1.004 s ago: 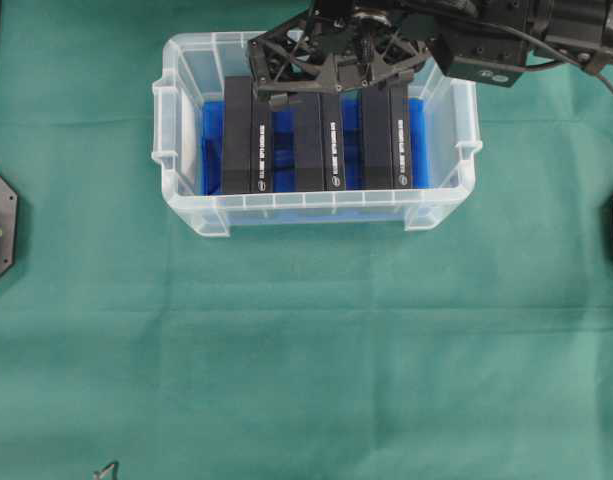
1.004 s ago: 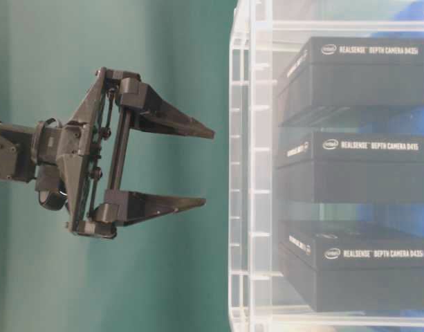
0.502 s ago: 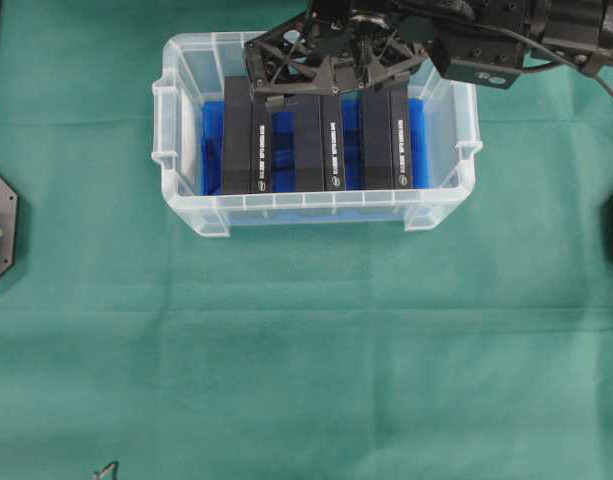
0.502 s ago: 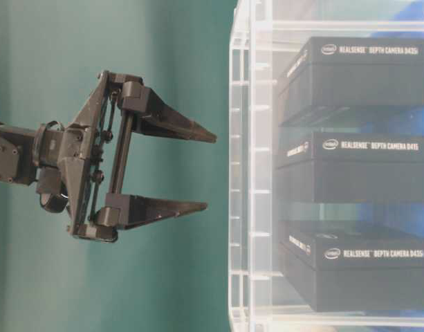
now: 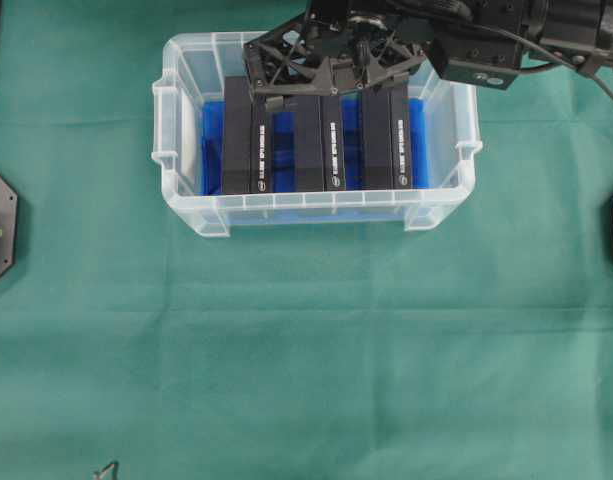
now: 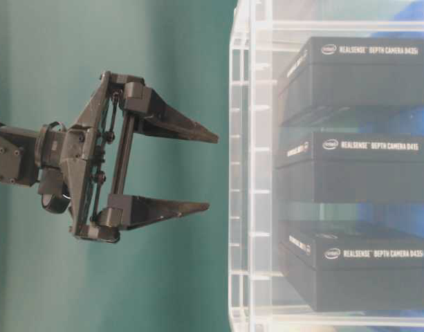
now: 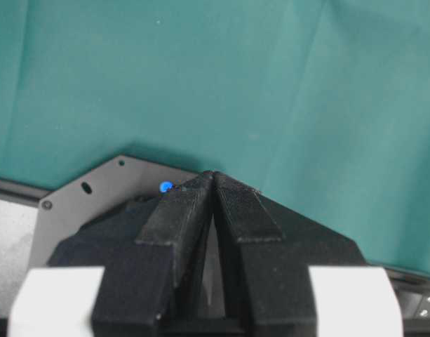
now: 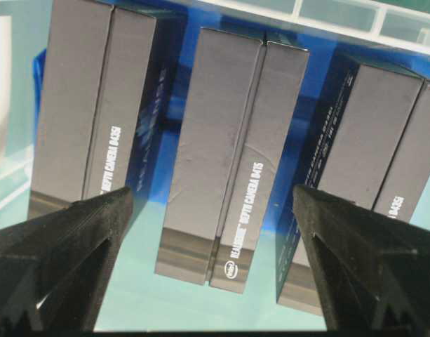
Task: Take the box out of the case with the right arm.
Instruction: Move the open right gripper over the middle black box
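Right gripper (image 5: 320,98) is over the back edge of the case (image 5: 176,160), jaws spread wide, nothing between them. Overhead view shows its black truss-patterned fingers above the far ends of all three boxes. The right arm (image 5: 516,35) comes in from the top right, cut off by the frame edge.

Case is a clear plastic bin with a ribbed rim and side handles, sitting on green cloth (image 5: 306,350) at the upper centre. Blue sheet (image 5: 214,150) lines its bottom. Three long black cardboard boxes stand in a row inside: left box (image 5: 249,150), middle box (image 5: 319,145), right box (image 5: 388,140), with blue gaps between them.

Right wrist view adds what the overhead can't: both fingertips frame the middle box (image 8: 232,168), clear of it on either side. White print runs along the box edges there.

Table-level view reads turned sideways: the gripper (image 6: 201,169) is above the bin's rim, not yet among the boxes. The print is sharpest here, "RealSense Depth Camera" on each label. Bin wall blurs the boxes slightly.

Left gripper (image 7: 213,177) appears only in its own wrist view: matte black ribbed pads pressed together, empty, over cloth and a grey metal plate (image 7: 95,193). A small blue light by the tip; can't tell what it belongs to.
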Available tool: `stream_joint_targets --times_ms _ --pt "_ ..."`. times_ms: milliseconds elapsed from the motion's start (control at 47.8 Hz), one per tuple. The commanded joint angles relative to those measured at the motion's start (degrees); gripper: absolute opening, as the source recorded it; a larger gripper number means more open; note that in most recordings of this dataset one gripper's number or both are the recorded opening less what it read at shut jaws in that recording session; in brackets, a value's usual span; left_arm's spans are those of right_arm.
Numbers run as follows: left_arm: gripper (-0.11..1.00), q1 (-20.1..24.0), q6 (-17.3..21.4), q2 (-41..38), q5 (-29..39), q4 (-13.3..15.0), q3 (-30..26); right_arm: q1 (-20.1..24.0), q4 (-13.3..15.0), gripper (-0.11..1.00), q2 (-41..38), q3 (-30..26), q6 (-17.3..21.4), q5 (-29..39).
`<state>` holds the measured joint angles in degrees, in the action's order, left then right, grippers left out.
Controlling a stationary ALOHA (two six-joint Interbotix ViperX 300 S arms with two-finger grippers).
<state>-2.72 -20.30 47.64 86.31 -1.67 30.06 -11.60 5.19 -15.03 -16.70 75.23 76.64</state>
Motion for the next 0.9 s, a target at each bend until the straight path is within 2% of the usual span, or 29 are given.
stream_joint_targets --times_ms 0,879 --pt "0.03 0.18 0.09 -0.26 -0.09 -0.18 -1.05 0.18 0.09 0.93 0.88 -1.41 -0.09 -0.09" --pt "0.03 0.26 0.09 -0.26 -0.09 -0.18 -1.05 0.18 0.44 0.93 -1.32 0.7 -0.09 -1.23"
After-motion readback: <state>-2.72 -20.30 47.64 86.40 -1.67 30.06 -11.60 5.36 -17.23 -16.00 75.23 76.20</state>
